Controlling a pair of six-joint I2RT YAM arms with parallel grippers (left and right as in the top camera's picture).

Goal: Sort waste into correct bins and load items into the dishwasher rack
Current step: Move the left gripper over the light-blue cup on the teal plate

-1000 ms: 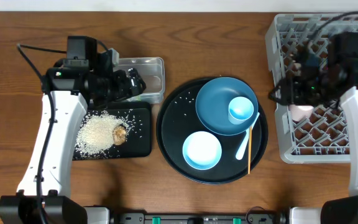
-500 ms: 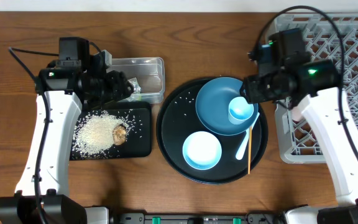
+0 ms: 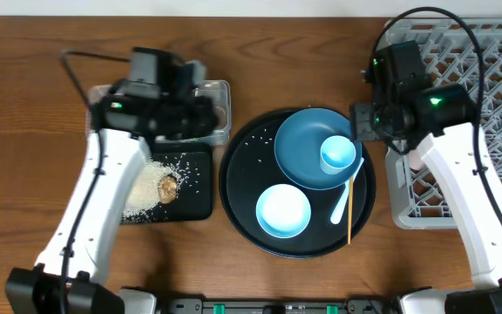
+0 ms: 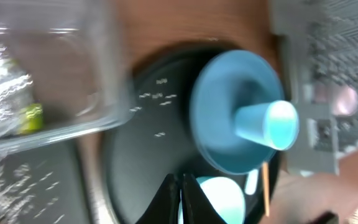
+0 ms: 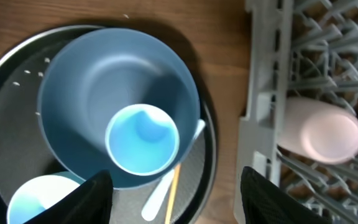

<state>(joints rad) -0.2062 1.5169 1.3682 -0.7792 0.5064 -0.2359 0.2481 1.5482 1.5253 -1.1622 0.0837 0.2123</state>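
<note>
1. The left pincer (image 4: 180, 186) hangs over the right end of the clear plastic tub (image 3: 219, 94), just short of the round black tray (image 3: 238, 196). Its fingers are drawn together to a thin slit, and nothing shows between them, though the left wrist view is blurred.
2. The right pincer (image 5: 180, 183) hovers above the round tray's right side, next to the dishwasher rack (image 3: 486, 78). Its fingers are spread wide and hold nothing.
3. In the tub lie crumpled silver-white wrappers (image 4: 2, 81) and a yellow-green packet (image 4: 30, 118).
4. The shallow black rectangular tray (image 3: 197, 205) sits just in front of the tub. It carries a heap of white rice (image 3: 142, 190) with a small brown food lump (image 3: 168, 187) at the heap's edge.
5. A few stray rice grains (image 3: 264, 139) are scattered on the round tray.
6. On the round tray, the dark blue plate (image 3: 303, 144) holds the light blue cup (image 3: 338, 154), which stands upright.
7. The light blue bowl (image 3: 283, 210) sits in front of the plate.
8. The pale blue spoon (image 3: 345, 199) and the wooden chopstick (image 3: 351, 214) lie side by side at the tray's right.
9. The pinkish-white cup (image 5: 321, 134) lies in the rack near its left wall.
10. Everything rests on a wooden counter (image 3: 24, 174).
</note>
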